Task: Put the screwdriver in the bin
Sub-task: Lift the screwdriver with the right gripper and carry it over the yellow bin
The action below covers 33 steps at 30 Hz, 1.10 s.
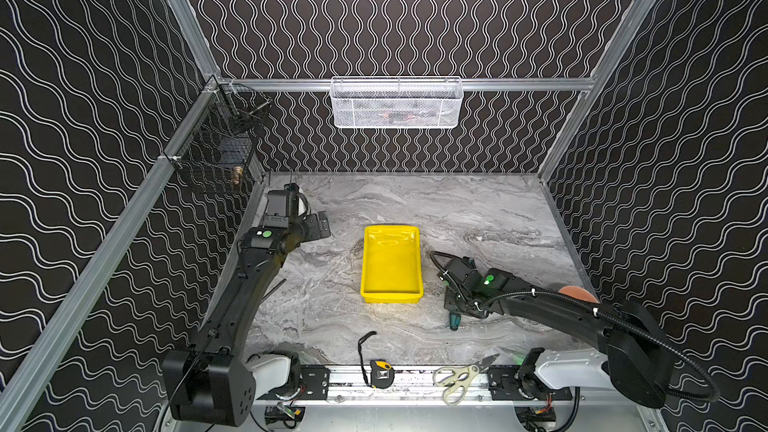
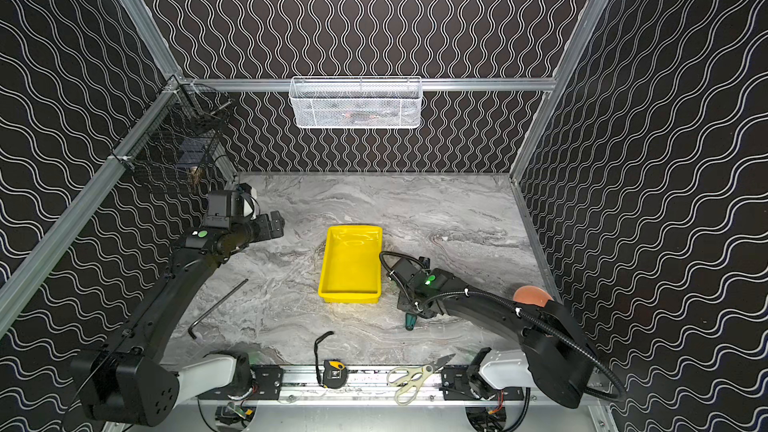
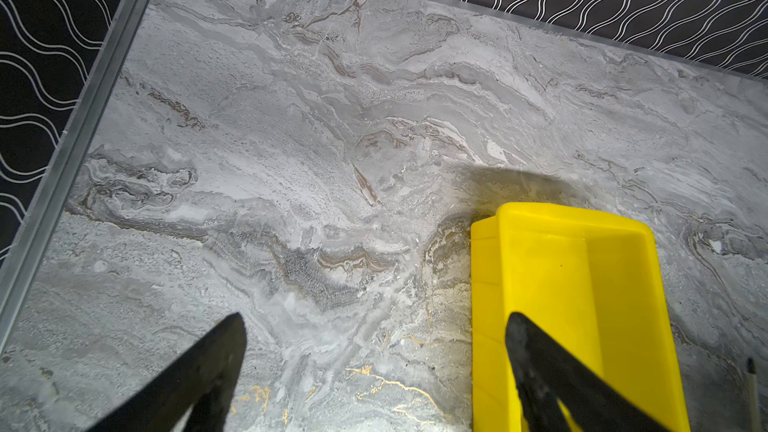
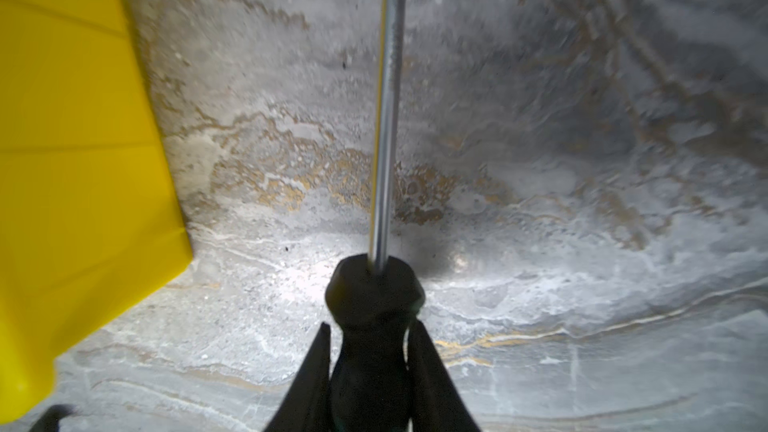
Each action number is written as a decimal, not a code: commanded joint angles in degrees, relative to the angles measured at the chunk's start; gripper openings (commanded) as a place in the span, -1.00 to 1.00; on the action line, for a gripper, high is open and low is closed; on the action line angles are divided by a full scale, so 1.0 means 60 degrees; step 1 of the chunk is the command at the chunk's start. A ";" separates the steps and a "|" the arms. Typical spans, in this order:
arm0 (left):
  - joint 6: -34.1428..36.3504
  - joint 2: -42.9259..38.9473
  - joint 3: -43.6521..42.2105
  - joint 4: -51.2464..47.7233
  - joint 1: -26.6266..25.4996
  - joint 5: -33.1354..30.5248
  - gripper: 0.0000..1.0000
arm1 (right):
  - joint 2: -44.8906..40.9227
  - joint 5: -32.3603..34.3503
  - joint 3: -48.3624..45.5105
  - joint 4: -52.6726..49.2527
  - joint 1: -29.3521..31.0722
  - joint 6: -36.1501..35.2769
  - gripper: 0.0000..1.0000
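Observation:
The screwdriver (image 4: 374,297) is held by its dark handle in my right gripper (image 4: 372,330), whose fingers (image 4: 419,351) are shut on it. Its metal shaft (image 4: 386,118) points away over the marble table. In both top views the teal handle end (image 1: 453,321) (image 2: 410,322) sticks out below the right gripper (image 1: 451,305) (image 2: 409,309), just right of the bin's near corner. The yellow bin (image 1: 390,263) (image 2: 351,263) (image 4: 62,118) lies empty mid-table. My left gripper (image 1: 318,224) (image 2: 272,222) (image 3: 376,326) hangs open and empty, left of the bin (image 3: 561,284).
A tape measure (image 1: 381,374) and beige scissors (image 1: 461,376) lie on the front rail. A hex key (image 2: 216,309) lies at the left by the left arm. A white mesh basket (image 1: 397,103) and a black wire basket (image 1: 216,151) hang on the walls. An orange ball (image 1: 575,292) sits behind the right arm.

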 commanded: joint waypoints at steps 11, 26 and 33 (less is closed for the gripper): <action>-0.0167 -0.0084 0.0049 -0.0005 0.0019 0.0016 0.98 | 0.0292 0.0821 0.2025 -0.1330 -0.0260 -0.1828 -0.83; -0.0100 0.0025 0.0046 -0.0018 0.0021 0.0208 0.98 | 0.2766 -0.0371 0.5966 -0.0833 -0.0217 -0.3605 -0.85; -0.0080 0.0083 0.0065 -0.0073 0.0030 0.0192 0.98 | 0.4129 -0.0911 0.6966 -0.0363 0.0061 -0.3889 -0.86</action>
